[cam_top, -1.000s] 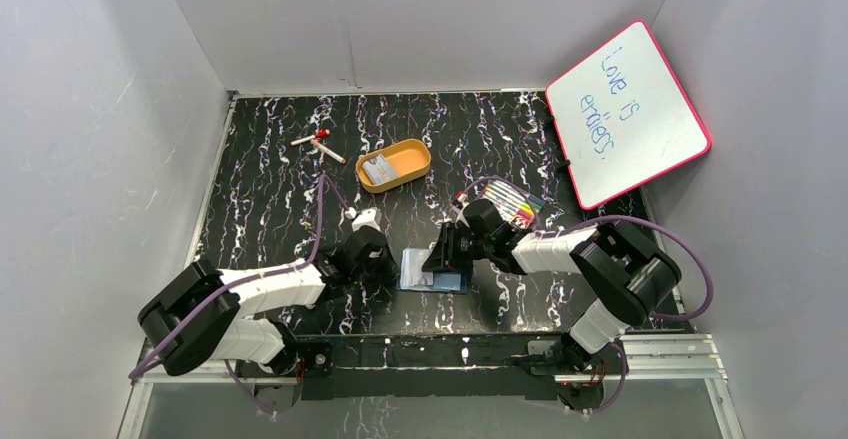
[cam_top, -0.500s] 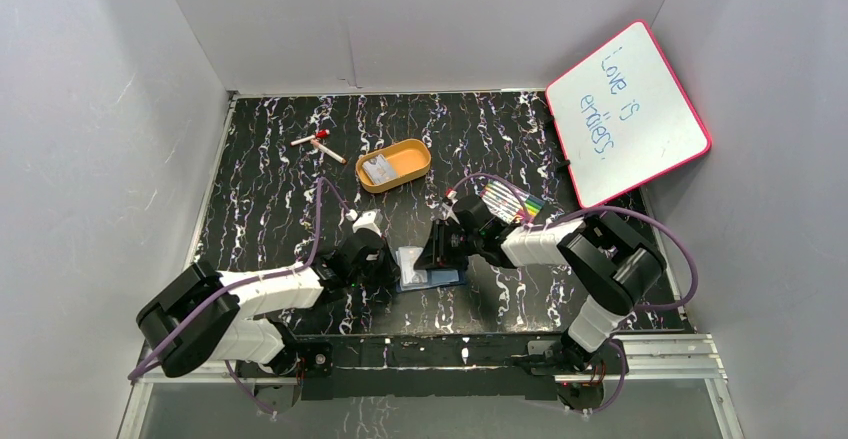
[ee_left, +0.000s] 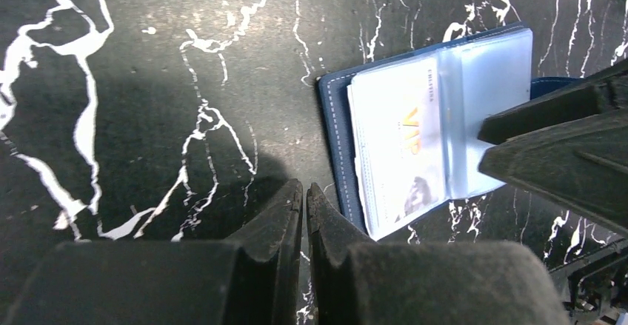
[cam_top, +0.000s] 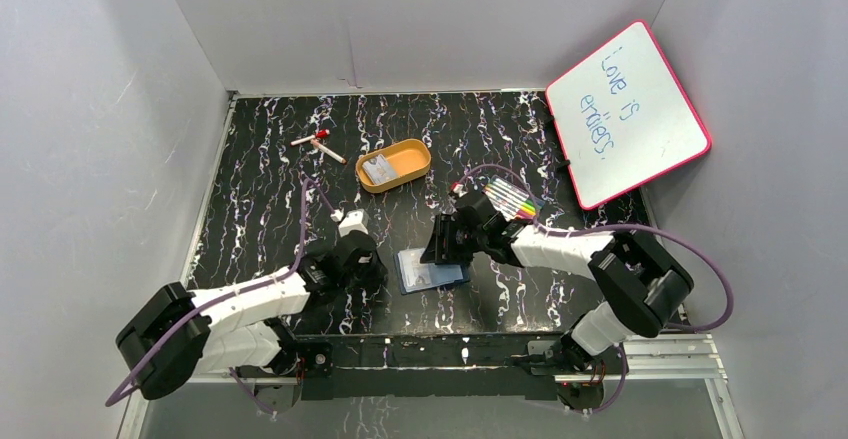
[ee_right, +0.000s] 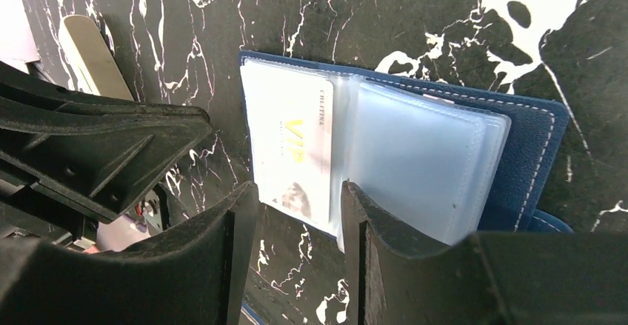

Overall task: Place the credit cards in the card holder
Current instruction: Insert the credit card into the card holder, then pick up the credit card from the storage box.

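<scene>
The black, white-veined desk (cam_top: 260, 189) fills the floor of the grey booth. At its far right a pink-rimmed whiteboard (cam_top: 628, 114) with blue handwriting leans against the wall.

Both arms reach in from the near edge towards the middle. The left hand (ee_left: 304, 188) is clenched on nothing, its fingers pressed together over bare desk just left of the card holder (cam_top: 432, 270). The right hand (ee_right: 298, 192) is released: its fingers stand apart on either side of the near end of a card (ee_right: 296, 140), gripping nothing.

The card holder lies open and flat in the near middle of the desk, between the two hands, navy cover down and clear pockets up. The pale card with gold VIP print sits at its left leaf; whether it is fully inside the pocket I cannot tell.

An orange tray (cam_top: 394, 165) sits further back, left of centre, with a small grey piece (cam_top: 378, 169) in it, too small to make out. A pack of coloured markers (cam_top: 513, 200) lies just behind the right arm, and two pens (cam_top: 320, 145) lie far left
</scene>
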